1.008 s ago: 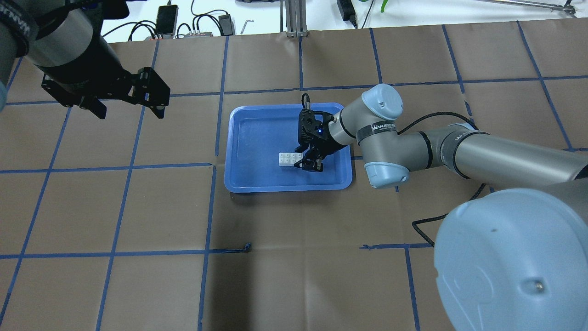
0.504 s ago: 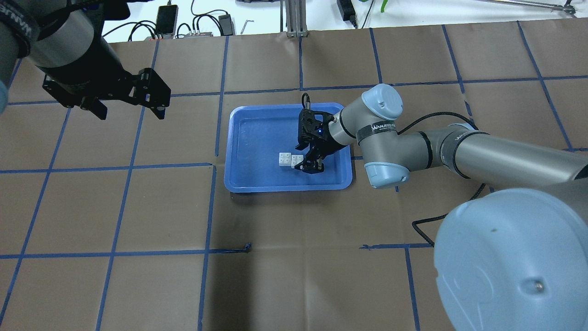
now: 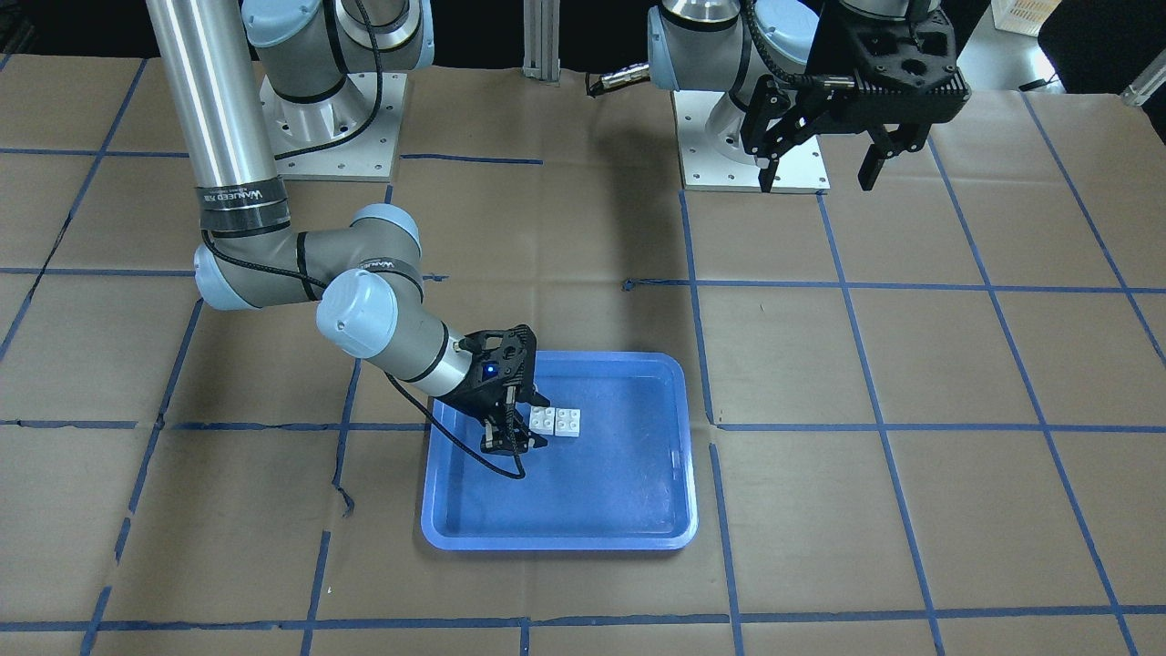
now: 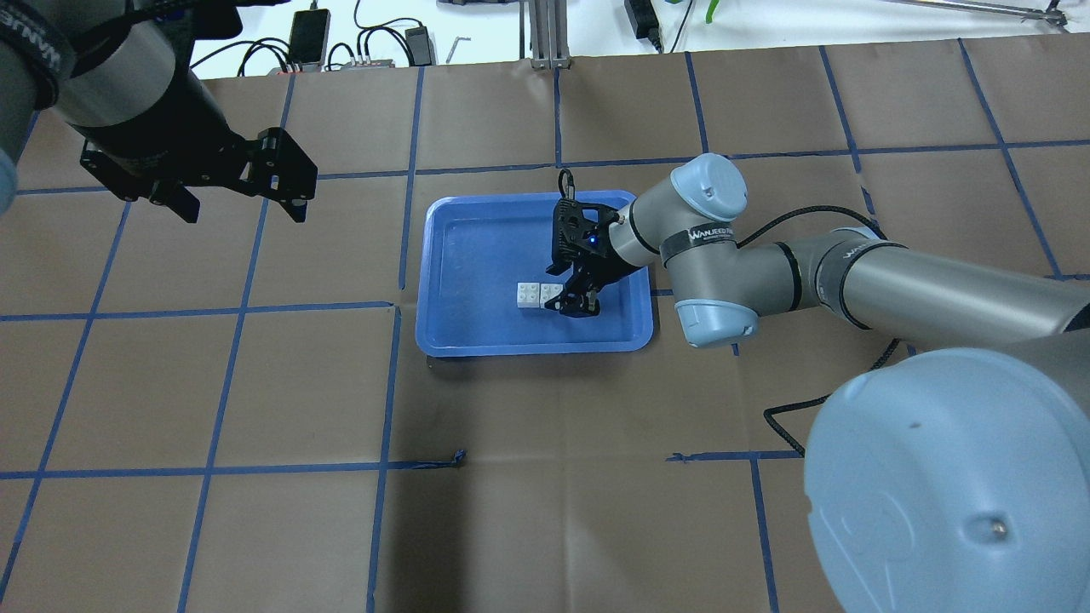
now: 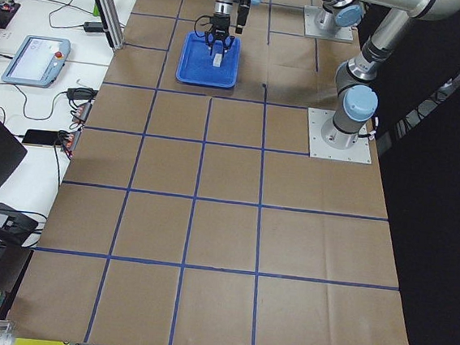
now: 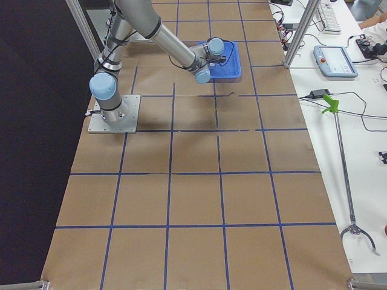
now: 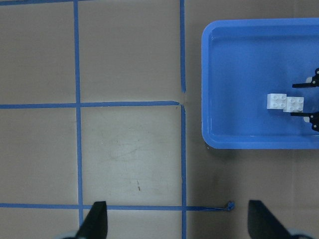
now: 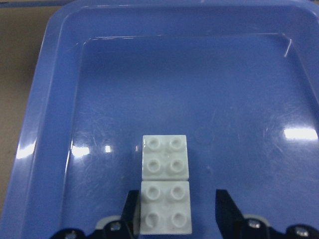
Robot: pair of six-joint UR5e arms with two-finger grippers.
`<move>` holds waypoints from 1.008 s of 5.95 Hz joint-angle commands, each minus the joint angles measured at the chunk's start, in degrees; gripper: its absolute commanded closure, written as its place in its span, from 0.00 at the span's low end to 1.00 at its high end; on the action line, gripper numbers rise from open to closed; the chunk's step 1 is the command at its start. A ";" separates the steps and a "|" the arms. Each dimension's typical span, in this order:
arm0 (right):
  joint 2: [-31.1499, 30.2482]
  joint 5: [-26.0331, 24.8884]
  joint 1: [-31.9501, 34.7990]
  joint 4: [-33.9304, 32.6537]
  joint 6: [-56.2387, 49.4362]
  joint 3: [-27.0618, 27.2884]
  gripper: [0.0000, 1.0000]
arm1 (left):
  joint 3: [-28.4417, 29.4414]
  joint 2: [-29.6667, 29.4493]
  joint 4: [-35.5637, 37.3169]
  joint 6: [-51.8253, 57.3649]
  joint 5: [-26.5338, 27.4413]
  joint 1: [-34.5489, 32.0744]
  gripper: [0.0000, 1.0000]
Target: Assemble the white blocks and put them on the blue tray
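The two white blocks [image 4: 539,295] lie side by side, touching, on the floor of the blue tray [image 4: 460,255]. They also show in the front view [image 3: 557,420], the left wrist view [image 7: 285,102] and the right wrist view [image 8: 164,164]. My right gripper [image 4: 572,306] is low in the tray and open. Its fingers [image 8: 224,211] straddle the nearer block, and one finger stands clear of it. My left gripper [image 4: 243,200] hangs open and empty, high over the table to the tray's left.
The brown paper table cover carries a blue tape grid [image 4: 392,383]. A phone and cables [image 4: 308,36] lie beyond the far edge. Both arm bases [image 3: 756,137] stand on plates at the robot's side. A teach pendant [image 6: 335,60] lies off the table.
My right gripper has opened slightly wider beside the blocks, which stay on the tray floor. My left arm has hardly moved.
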 commanded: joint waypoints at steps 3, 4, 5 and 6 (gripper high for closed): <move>-0.10 -0.08 0.00 -0.19 0.35 -0.07 0.25 | -0.09 -0.07 0.08 0.00 0.00 0.00 0.01; -0.54 -0.25 0.00 -0.19 5.57 -0.16 0.03 | -0.01 -0.07 0.17 0.00 0.00 0.00 0.01; -1.32 -1.21 -0.09 0.16 9.97 -0.51 0.00 | 0.00 -0.07 0.17 0.00 0.00 0.00 0.01; -3.94 -4.88 -0.17 1.29 13.76 -0.69 0.00 | 0.08 -0.16 0.17 0.00 -0.09 0.00 0.01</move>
